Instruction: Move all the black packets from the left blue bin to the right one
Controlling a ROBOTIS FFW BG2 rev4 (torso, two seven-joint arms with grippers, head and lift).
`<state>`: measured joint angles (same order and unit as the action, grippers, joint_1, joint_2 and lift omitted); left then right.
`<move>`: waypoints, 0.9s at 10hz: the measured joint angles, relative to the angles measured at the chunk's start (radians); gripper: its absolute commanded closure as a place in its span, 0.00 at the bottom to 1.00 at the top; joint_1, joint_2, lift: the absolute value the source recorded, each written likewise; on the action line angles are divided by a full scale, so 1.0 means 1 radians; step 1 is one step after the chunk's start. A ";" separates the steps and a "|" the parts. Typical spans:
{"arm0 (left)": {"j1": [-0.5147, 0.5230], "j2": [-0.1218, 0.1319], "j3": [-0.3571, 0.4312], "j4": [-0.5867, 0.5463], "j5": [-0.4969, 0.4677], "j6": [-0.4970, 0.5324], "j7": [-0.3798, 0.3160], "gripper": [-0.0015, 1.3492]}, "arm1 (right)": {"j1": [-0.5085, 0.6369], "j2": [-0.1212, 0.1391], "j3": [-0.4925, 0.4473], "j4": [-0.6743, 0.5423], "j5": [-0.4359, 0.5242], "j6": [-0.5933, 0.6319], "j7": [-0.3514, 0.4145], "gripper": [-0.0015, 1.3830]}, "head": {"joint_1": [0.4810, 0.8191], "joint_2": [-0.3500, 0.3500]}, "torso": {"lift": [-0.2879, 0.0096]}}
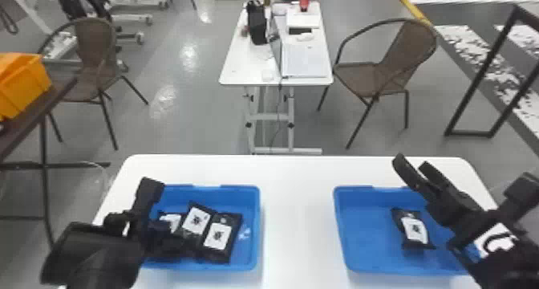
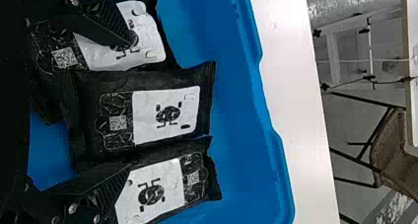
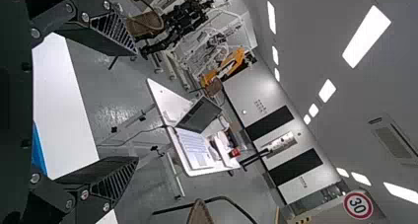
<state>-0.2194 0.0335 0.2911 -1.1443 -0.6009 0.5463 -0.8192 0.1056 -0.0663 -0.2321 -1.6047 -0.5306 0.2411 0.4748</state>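
Ceiling panels (image 3: 367, 36) shine bright white (the grey floor (image 1: 192, 87) throws back glare).

In the head view, an open laptop (image 1: 305, 61), a black bag (image 1: 257, 25) and a bottle (image 1: 304, 4) are sitting on a white table (image 1: 240, 73). Brown chairs (image 1: 385, 73) are standing to its left and right. An orange bin (image 1: 24, 85) is resting on a dark table (image 1: 36, 111). Ceiling lights (image 3: 367, 36) are glowing in the right wrist view.
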 measured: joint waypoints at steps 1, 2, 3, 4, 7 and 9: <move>-0.027 0.012 -0.016 0.065 0.011 -0.025 0.003 0.20 | 0.001 0.000 0.000 0.001 -0.002 0.000 0.002 0.21 | 0.63 0.54 | 0.97; -0.045 0.019 -0.027 0.111 0.022 -0.049 0.005 0.37 | 0.001 0.000 0.000 0.002 -0.004 0.000 0.002 0.21 | 0.63 0.53 | 0.97; -0.057 0.021 -0.023 0.139 0.037 -0.069 0.005 0.52 | 0.002 0.000 0.000 0.003 -0.005 0.000 0.004 0.21 | 0.63 0.53 | 0.97; -0.062 0.022 -0.022 0.149 0.051 -0.079 0.003 0.53 | 0.003 0.000 0.000 0.004 -0.009 0.000 0.004 0.21 | 0.63 0.52 | 0.97; -0.067 0.033 -0.036 0.151 0.092 -0.087 -0.016 0.59 | 0.006 0.004 0.000 0.008 -0.021 0.000 0.004 0.21 | 0.63 0.51 | 0.97; -0.061 0.034 -0.035 0.136 0.103 -0.092 -0.025 0.66 | 0.006 0.005 0.000 0.011 -0.025 -0.001 0.007 0.21 | 0.63 0.51 | 0.97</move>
<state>-0.2808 0.0674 0.2564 -1.0078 -0.4981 0.4543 -0.8447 0.1120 -0.0614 -0.2316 -1.5941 -0.5557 0.2399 0.4819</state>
